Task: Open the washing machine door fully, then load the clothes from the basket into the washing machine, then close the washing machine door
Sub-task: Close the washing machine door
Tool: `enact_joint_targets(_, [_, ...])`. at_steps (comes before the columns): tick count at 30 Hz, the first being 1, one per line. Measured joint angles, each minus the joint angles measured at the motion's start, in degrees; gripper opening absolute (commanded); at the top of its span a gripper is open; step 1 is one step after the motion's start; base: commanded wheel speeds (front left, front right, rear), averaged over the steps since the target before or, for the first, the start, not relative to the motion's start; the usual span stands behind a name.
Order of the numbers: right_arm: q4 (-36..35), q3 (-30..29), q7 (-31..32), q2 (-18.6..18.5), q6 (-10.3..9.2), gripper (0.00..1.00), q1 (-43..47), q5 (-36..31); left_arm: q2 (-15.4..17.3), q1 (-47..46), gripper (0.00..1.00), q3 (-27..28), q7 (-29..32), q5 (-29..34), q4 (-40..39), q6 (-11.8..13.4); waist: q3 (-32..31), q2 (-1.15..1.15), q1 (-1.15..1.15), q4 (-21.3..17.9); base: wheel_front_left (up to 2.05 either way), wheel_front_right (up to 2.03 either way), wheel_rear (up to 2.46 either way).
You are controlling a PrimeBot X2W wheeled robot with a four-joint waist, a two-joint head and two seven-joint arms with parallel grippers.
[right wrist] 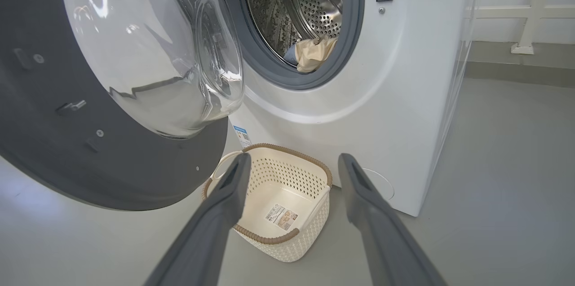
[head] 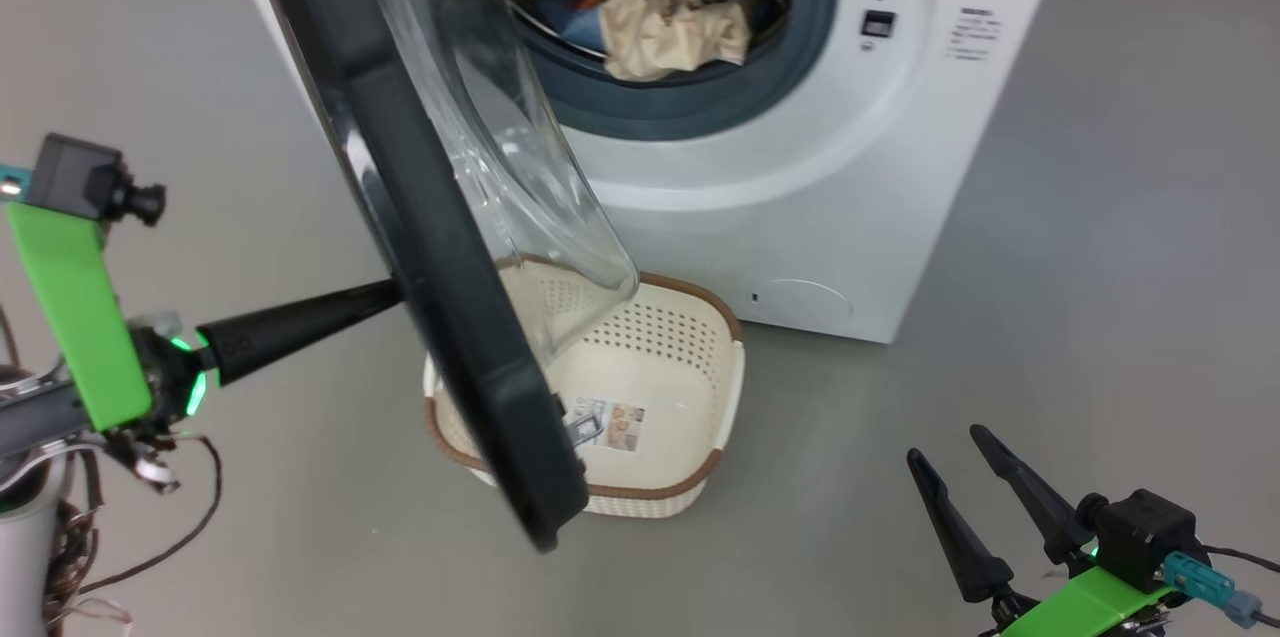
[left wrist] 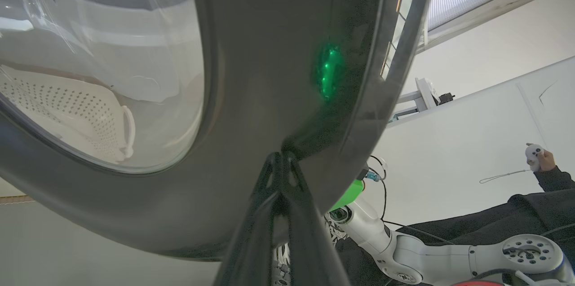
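The loading part looks done. The soft, crumpled cream garment (head: 675,27) and the light blue garment (head: 572,20) lie just inside the perforated steel drum (right wrist: 310,3) of the big white front-loading washing machine (head: 850,197). The small cream-white perforated plastic basket (head: 680,327), with its brown woven-look rim, sits on the smooth grey floor (head: 1100,267) just before the machine, holding nothing but the sticker (head: 610,424) on its bottom. What remains is shutting the large round washing machine door (head: 440,317), which stands partly swung out over the basket, with a wide glossy black rim around a bulging clear glass bowl (head: 500,147). The left hand (head: 385,297) is clenched, its dark fingertips touching the rim's outer face, seemingly to push. The right hand (head: 945,445) hangs released, grasping nothing, well apart from the door.
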Motion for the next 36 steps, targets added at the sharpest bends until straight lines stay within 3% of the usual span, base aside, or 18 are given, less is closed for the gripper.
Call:
enact_joint_targets(20, [-0.82,-2.16,0.00,2.68,0.00,1.00,-2.55,-0.51,-5.57,-9.89,0.00,-0.27,-10.23,6.06,4.87,0.00,5.03,0.00,0.00,-11.33,0.00,0.00,0.00])
enact_joint_targets(36, [-1.20,-2.98,0.00,4.56,0.01,1.00,-5.03,-0.66,-5.52,-17.32,0.00,0.42,-18.96,10.59,11.88,0.00,8.63,0.00,0.00,-18.77,0.00,0.00,0.00])
